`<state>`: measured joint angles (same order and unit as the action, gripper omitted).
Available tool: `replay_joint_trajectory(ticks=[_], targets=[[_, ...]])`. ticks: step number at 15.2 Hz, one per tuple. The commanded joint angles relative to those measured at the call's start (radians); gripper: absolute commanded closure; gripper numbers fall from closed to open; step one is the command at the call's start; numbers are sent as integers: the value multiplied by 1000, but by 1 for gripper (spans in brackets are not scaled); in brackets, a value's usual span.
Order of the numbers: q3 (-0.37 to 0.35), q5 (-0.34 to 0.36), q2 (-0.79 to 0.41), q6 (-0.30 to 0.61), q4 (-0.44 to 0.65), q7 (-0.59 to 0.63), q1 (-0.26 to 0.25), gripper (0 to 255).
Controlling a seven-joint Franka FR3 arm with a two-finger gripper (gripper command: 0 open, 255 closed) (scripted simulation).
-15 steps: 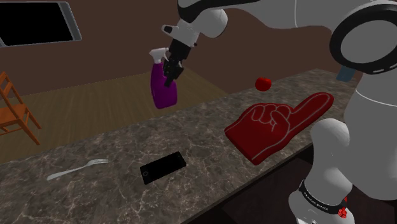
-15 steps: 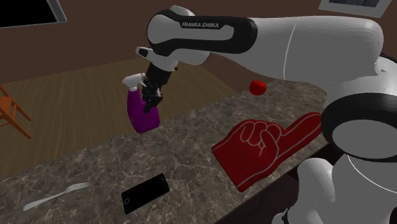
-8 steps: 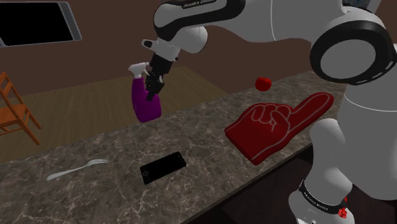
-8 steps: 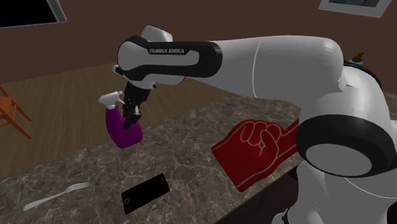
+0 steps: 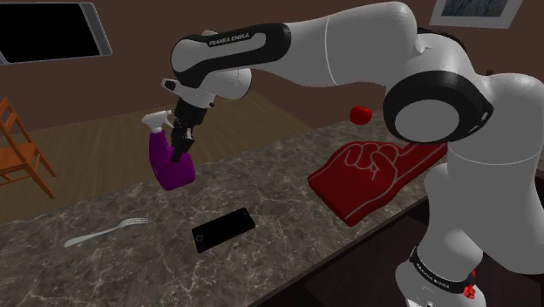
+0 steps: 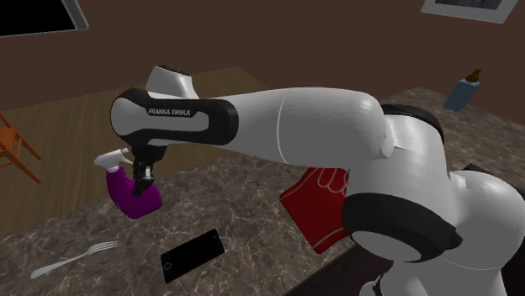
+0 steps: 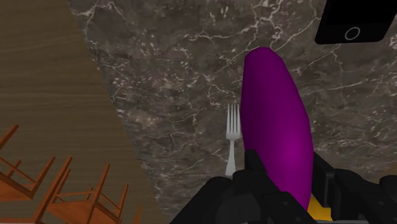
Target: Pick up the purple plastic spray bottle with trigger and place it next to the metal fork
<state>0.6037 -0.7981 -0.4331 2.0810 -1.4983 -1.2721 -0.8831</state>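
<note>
Shoulder view: the gripper point(image 5: 181, 141) is clenched on the side of the purple bottle point(image 5: 171, 167), below its white trigger head. The bottle hangs in the air over the far edge of the marble counter point(image 5: 279, 174). The fork point(image 5: 106, 231) lies nearer and to the left, apart from the bottle. A black phone point(image 5: 223, 229) lies right of the fork, with a red foam hand point(image 5: 375, 174) further right and a small red fruit point(image 5: 360, 114) beyond it. A wooden chair point(image 5: 22, 148) stands on the floor at far left. The arm arcs from the stand on the right, over the foam hand, with its wrist pointing down.

Second exterior view: the forearm stretches leftward across the frame and hides most of the foam hand. A blue flask point(image 6: 465, 88) stands at the counter's far right. The bottle tilts slightly under the wrist, above and right of the fork.

Wrist view: both black fingers clasp the bottle, whose purple body runs away from the camera. The fork lies on the marble just beside it, and the phone's end lies further off.
</note>
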Motion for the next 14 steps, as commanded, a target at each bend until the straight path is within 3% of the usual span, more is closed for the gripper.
replay_joint_trajectory(ticks=[1, 14], targets=[[-17, -17, -53, 9, 53, 23, 0, 255], [-51, -90, -99, 121, -41, -72, 5, 255]])
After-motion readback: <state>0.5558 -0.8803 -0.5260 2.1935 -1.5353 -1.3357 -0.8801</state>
